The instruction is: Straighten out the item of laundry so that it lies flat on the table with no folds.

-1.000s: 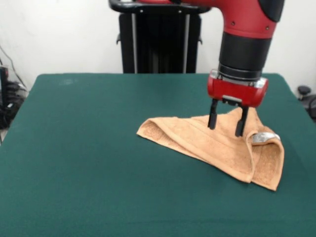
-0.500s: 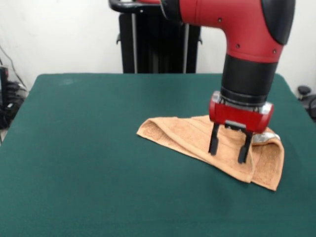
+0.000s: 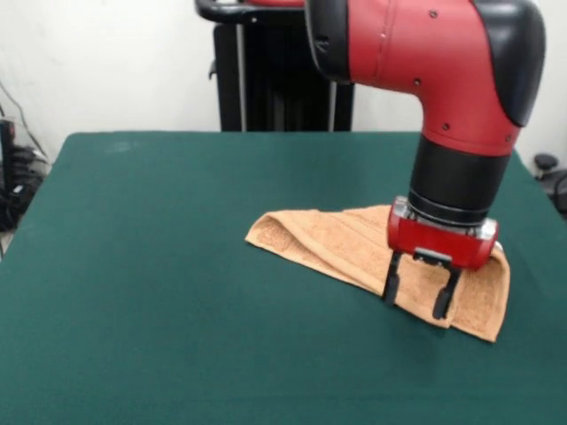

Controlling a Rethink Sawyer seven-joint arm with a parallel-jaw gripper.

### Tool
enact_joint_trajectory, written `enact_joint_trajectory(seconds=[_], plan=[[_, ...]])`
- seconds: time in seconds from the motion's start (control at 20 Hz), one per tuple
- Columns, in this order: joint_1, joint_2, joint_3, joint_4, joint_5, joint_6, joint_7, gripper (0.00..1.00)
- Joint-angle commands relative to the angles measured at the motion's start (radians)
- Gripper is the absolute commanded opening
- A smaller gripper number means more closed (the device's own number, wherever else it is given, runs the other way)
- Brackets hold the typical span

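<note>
The orange-tan towel (image 3: 341, 243) lies folded over on the green table (image 3: 159, 266), right of centre, in a rough triangle with a doubled flap at its right end. Its white tag is hidden behind the arm. My gripper (image 3: 416, 294) is open and empty, its black fingers (image 3: 390, 279) pointing down over the towel's near right edge, close to the folded flap. The red wrist covers part of the towel's right side.
The black pedestal (image 3: 283, 71) stands behind the table's far edge. Cables lie off the table at the left (image 3: 13, 177), and a dark object sits off the right edge (image 3: 549, 173).
The arm has moved toward the near edge and slightly right, and lower, bringing the open gripper from the towel's middle top to its near right edge. The towel has not moved.
</note>
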Motion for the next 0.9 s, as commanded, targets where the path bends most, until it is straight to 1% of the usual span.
enact_joint_trajectory(seconds=[0.05,0.5,0.7,0.9], plan=[[0.067,0.015,-0.004,-0.044,0.046,0.13,0.246,1.0],[0.095,-0.048,-0.01,0.023,0.061,0.153,0.244,1.0],[0.081,-0.069,0.005,0.055,0.056,0.134,0.224,1.0],[0.055,-0.089,0.035,0.109,0.04,0.085,0.196,1.0]])
